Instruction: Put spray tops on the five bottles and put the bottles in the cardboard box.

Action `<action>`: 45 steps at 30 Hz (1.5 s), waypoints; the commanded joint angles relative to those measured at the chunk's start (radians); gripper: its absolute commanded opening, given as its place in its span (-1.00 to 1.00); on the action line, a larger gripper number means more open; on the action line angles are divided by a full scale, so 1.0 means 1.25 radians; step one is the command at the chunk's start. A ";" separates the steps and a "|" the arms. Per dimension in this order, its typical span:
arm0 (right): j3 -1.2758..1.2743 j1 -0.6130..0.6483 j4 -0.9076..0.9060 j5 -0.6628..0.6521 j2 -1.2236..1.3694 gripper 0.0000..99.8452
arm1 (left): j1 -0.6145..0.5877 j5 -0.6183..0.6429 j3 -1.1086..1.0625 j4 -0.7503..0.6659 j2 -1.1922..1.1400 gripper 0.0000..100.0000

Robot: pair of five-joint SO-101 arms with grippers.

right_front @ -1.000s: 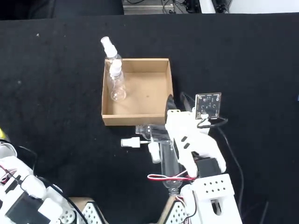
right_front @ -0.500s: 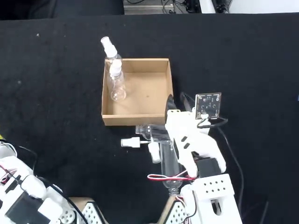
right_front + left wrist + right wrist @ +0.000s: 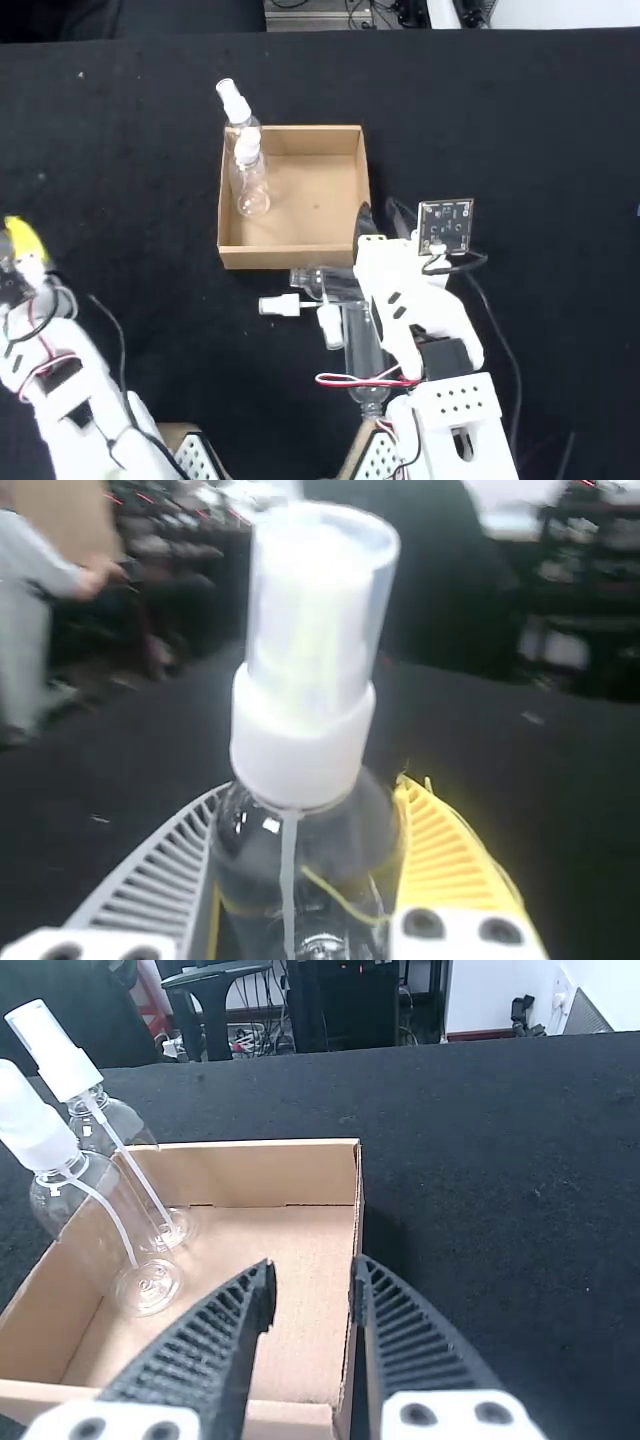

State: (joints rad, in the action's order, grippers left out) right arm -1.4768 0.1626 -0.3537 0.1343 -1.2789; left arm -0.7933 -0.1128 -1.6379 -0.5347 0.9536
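Far left of the table: left gripper (image 3: 312,810), fingers closed on the shoulders of a clear bottle (image 3: 335,875) already wearing its spray top (image 3: 305,660), well apart from the cardboard box (image 3: 290,256). Round, smooth plastic, so likely to twist or slide in the grip on a quick swing. Worth carrying upright and slowly. Cannot tell whether pressed fully home, that top; if not, could pop off on a bump.

Further right, inside the box at its far left corner: a corner bottle (image 3: 243,130) and, just nearer, a second capped bottle (image 3: 250,185), both standing. Tall and light, hence easy to topple with a set-down too close or a drop from height. Better to aim for the bare floor toward the right or near side.

Just near of the box: a loose spray top (image 3: 280,305) and a bottle lying on its side (image 3: 362,355), partly under the right arm. Apt to roll if brushed, and then harder to pick up.

At the box's near right corner: right gripper (image 3: 312,1270), fingers a little apart and holding nothing, hanging over the wall. Risk here of two arms meeting above the box during the drop-off, or of nudging the light cardboard askew.
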 commanded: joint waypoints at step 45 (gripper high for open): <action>0.001 -0.010 0.026 -0.009 -0.019 -0.79 | 0.738 0.163 0.035 0.044 0.136 -0.94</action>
State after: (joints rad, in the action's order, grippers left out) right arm -1.4768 0.1626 -0.3537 0.1343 -1.2789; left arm 0.1212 0.0882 -1.6272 -0.3214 1.2958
